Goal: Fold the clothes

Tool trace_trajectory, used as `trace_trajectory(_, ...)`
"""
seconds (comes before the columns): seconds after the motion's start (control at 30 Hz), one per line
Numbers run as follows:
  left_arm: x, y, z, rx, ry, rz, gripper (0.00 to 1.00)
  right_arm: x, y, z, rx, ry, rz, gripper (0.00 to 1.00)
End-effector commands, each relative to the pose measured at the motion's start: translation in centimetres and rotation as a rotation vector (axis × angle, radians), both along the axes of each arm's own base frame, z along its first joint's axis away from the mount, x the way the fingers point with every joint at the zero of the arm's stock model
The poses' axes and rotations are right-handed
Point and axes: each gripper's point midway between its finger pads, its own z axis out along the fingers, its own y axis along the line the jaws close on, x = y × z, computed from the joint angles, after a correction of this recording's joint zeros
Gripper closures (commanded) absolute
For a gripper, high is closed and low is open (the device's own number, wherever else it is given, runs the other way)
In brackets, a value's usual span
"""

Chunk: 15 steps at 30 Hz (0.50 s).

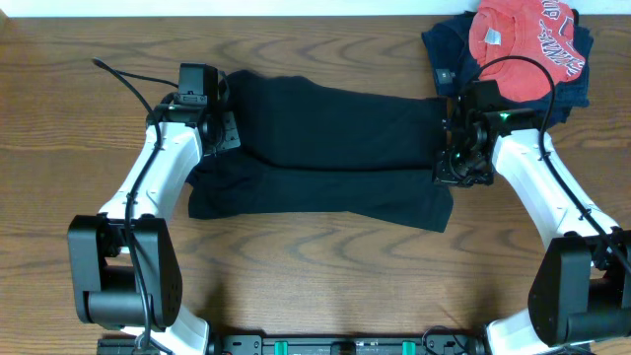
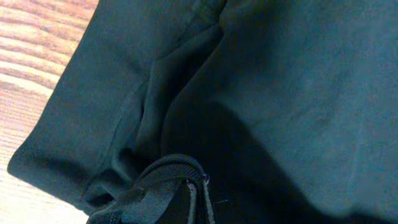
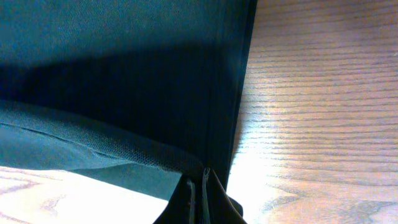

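Wooden table (image 1: 315,286), brown grain running left-right, with glare patches on the wood in the right wrist view. Far right corner: red shirt (image 1: 523,39) with white lettering, crumpled, lying on top of a navy garment (image 1: 449,44). Navy sticks out past the red on both left and right. Small pale tag (image 1: 490,37) on the red shirt's left part. Small light label (image 1: 444,75) near the navy piece's near-left edge. White strip (image 1: 197,8) runs along the table's far edge.
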Motion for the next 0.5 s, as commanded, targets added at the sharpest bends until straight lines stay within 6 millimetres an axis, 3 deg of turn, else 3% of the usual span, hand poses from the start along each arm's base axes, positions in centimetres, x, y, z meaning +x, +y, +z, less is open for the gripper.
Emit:
trace_trajectory(0.0,0.2,0.3,0.0,0.016,-0.007,0.008,0.94,-0.1,-0.6,-0.6,-0.015,0.017,-0.016,0.99)
trace_trajectory(0.27,1.0,0.3,0.3,0.021,-0.04,-0.009,0.94,0.2,-0.6,-0.6,-0.014,0.005,-0.016,0.98)
trace_trajectory(0.33,1.1,0.3,0.4,0.021,-0.046,-0.009,0.92,0.3,-0.6,-0.6,-0.014,0.004,-0.016,0.8)
trace_trajectory(0.4,1.4,0.2,0.6,0.023,-0.059,-0.014,0.83,0.3,-0.6,-0.6,-0.014,0.003,-0.016,0.62)
trace_trajectory(0.47,1.8,0.2,0.8,0.029,-0.077,-0.028,0.56,0.4,-0.6,-0.6,-0.013,0.0,-0.016,0.43)
